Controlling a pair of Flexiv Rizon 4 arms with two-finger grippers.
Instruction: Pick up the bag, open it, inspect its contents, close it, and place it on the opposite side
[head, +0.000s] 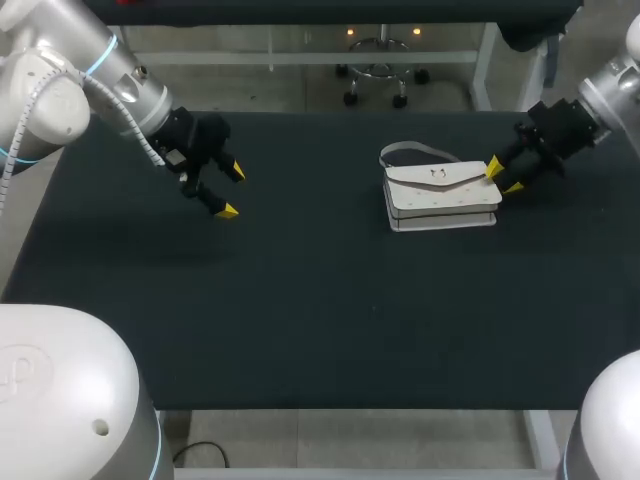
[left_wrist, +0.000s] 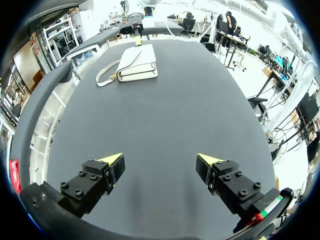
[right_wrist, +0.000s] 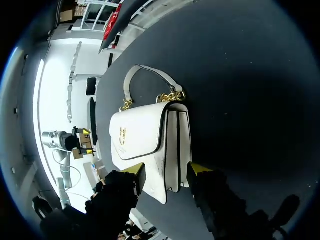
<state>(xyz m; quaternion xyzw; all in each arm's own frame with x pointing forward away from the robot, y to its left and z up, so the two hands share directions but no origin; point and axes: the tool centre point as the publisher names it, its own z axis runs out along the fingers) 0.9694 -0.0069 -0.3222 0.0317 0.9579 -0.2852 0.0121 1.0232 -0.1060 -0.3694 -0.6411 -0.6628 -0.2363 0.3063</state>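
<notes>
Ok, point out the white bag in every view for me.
Head view: the white bag lies right of the middle of the table, beside the right tool.
Left wrist view: far ahead of the left tool, near the far edge.
Right wrist view: directly at the right tool, one end nearest it.
Shared landmark: the looped strap, on the bag's end away from the right tool.

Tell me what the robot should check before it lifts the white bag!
1. Bag lies flat on the table: ok.
2. Bag's flap shut: ok.
3. Right pincer at the bag's end: ok.
4. Right pincer's hold on the bag: cannot tell.
5. Handle lies at the bag's other end, away from the right pincer: ok.
6. Left pincer open and far from the bag: ok.
</notes>
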